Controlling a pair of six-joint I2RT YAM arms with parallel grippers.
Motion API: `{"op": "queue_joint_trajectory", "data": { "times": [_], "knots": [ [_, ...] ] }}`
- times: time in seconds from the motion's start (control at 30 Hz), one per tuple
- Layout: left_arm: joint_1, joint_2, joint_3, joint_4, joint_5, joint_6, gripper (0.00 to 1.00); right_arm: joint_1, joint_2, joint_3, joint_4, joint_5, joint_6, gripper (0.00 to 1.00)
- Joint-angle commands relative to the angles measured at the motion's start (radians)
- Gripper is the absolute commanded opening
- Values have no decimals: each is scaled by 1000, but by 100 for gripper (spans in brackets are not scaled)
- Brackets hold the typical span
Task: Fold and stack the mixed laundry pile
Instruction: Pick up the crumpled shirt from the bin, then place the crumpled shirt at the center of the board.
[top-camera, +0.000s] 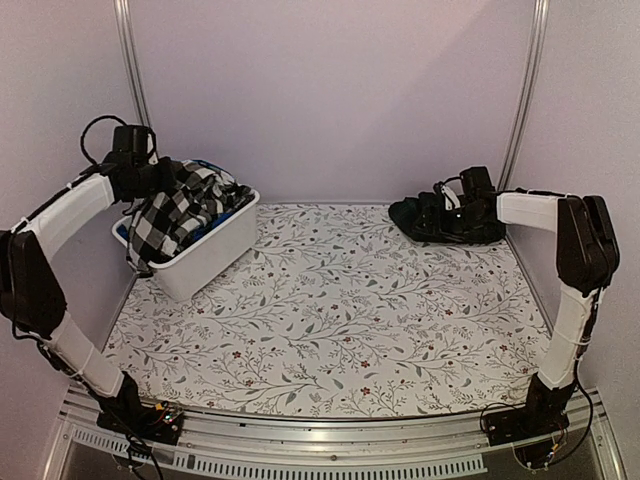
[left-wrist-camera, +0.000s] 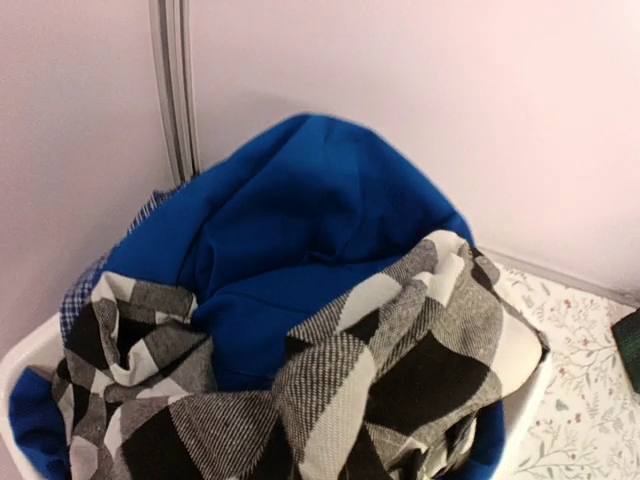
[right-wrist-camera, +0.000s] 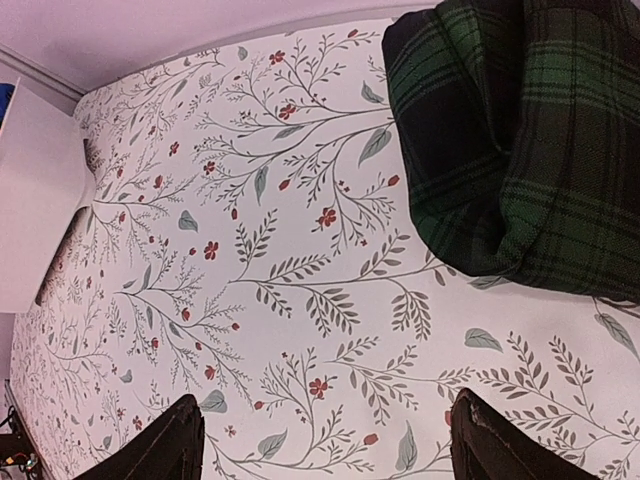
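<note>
The left gripper (top-camera: 158, 180) is seen from above at the top of the heap in the white tub (top-camera: 205, 262), with its jaws pressed together. Its fingers are not shown in its own wrist view, so it cannot be told whether cloth is caught between them. Just below it the checked shirt (left-wrist-camera: 330, 400) is draped over the heap. Beyond the shirt, further from the gripper, the blue garment (left-wrist-camera: 300, 220) is bunched up. The two are crumpled against each other, and the shirt hangs over the tub's rim.

If the shirt is raised from here, the blue garment could be dragged out with it, since folds of one are tucked under the other. The tub could also be tipped or slid along the table (top-camera: 340, 320) by cloth snagged on its rim. A thin pinch of fabric could slip free partway up.

Further right, the tartan garment (right-wrist-camera: 520, 140) lies bundled on the table, ahead of the right gripper (right-wrist-camera: 328, 405) and off to one side of it, apart from the fingers. That gripper is spread wide, with only bare table between its fingers. The bundle could be pushed out of shape if the arm is swung across it carelessly.
</note>
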Motion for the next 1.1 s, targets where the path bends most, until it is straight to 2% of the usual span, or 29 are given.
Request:
{"op": "queue_joint_trajectory", "data": {
  "times": [0.0,0.2,0.4,0.53,0.63,0.77,0.93,1.07],
  "knots": [
    [-8,-82,142,51,-7,40,0,2,-53,-26,15,-25,-1,84],
    [-7,-64,341,97,7,106,0,1,-67,-35,20,-37,1,84],
    [-26,-8,543,181,203,82,0,1,-84,-41,29,-39,4,84],
    [-158,125,833,116,310,155,0,1,-91,-45,37,-51,8,84],
    [-274,185,952,156,371,185,0,1,-94,-49,43,-55,13,84],
    [-389,215,976,295,529,142,0,2,-105,-55,45,-53,15,84],
    [-524,273,1009,325,631,128,0,1,-120,-59,47,-45,15,84],
    [-550,289,886,358,723,51,0,0,-137,-72,48,-40,14,84]
  ]
}}
